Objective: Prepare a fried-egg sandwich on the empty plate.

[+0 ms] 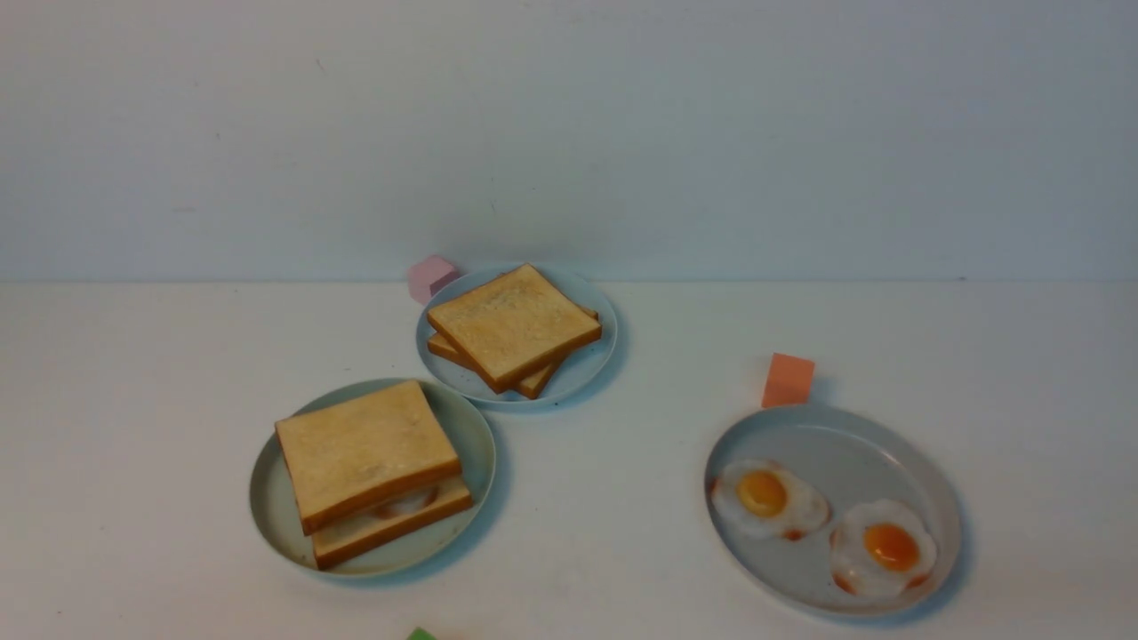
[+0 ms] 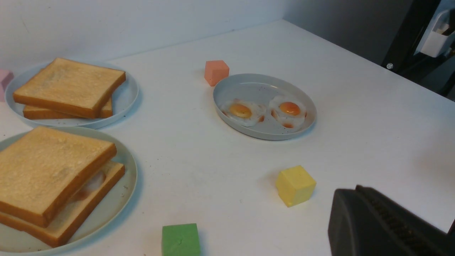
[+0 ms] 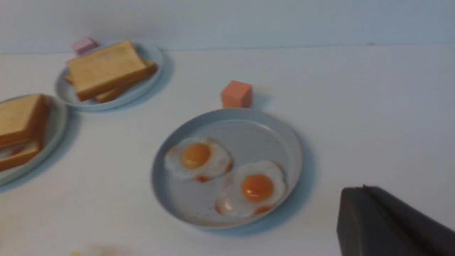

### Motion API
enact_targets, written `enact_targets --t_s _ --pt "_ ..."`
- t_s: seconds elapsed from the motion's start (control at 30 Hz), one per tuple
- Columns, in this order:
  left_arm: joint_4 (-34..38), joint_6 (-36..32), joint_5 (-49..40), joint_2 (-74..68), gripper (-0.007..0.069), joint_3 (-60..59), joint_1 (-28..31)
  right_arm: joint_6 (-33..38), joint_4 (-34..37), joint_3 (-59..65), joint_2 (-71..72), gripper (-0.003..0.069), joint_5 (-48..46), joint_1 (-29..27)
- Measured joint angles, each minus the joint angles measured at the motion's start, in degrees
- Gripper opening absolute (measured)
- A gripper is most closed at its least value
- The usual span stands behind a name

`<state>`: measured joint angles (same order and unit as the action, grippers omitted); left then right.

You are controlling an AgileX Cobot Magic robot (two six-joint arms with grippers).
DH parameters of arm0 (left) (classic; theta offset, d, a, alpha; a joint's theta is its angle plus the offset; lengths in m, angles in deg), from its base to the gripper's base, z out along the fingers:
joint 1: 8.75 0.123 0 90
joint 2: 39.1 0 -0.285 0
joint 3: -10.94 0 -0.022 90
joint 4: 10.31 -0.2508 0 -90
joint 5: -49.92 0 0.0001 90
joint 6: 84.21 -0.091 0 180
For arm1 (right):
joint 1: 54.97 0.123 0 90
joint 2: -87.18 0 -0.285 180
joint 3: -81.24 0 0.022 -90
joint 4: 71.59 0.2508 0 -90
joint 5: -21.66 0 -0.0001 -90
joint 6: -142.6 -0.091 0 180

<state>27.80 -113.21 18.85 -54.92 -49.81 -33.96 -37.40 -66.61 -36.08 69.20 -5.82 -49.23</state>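
Sandwich (image 1: 378, 471) looks assembled: two toast slices stacked on the mint-green plate (image 1: 267, 498), front-left of the table, white of an egg just visible in the gap between them. I'd call the task essentially done.

Both claws are together and hold nothing. Left gripper (image 2: 359, 199) shows only as a dark closed tip in its own wrist view, hanging off to the side above bare table near the yellow cube (image 2: 295, 185). Right gripper (image 3: 362, 199) likewise, closed, up over the table beside the speckled plate (image 1: 845, 427) with the two spare eggs (image 1: 769, 498). Neither arm shows in the front view, so both sit well back from the food.

Risks from here, as I judge them:
- Top slice sits skewed against the bottom one and overhangs toward the plate's left rim. Any nudge could slide it off, since the egg underneath probably gives a slick, uneven seat.
- Bottom slice's near corner is close to the rim; a push could tip the stack onto the table.
- Green cube (image 2: 180, 239) lies just beside the sandwich plate on the left arm's side. A low sweep could knock the cube into the plate.
- Another reach toward the spare toast stack (image 1: 514, 327) on the blue plate (image 1: 587, 369) would pass near the finished sandwich.
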Motion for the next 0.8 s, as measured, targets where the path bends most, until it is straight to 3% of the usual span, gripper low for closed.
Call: enact_targets --t_s 0.2,0.8 --pt "0.0 0.0 -0.05 0.0 -0.0013 0.0 0.0 -0.47 0.82 15.2 9.67 -0.001 6.09 -3.8" --pt "0.17 0.0 -0.05 0.0 -0.0011 0.0 0.0 -1.36 1.1 15.5 10.82 -0.0008 5.08 -3.97"
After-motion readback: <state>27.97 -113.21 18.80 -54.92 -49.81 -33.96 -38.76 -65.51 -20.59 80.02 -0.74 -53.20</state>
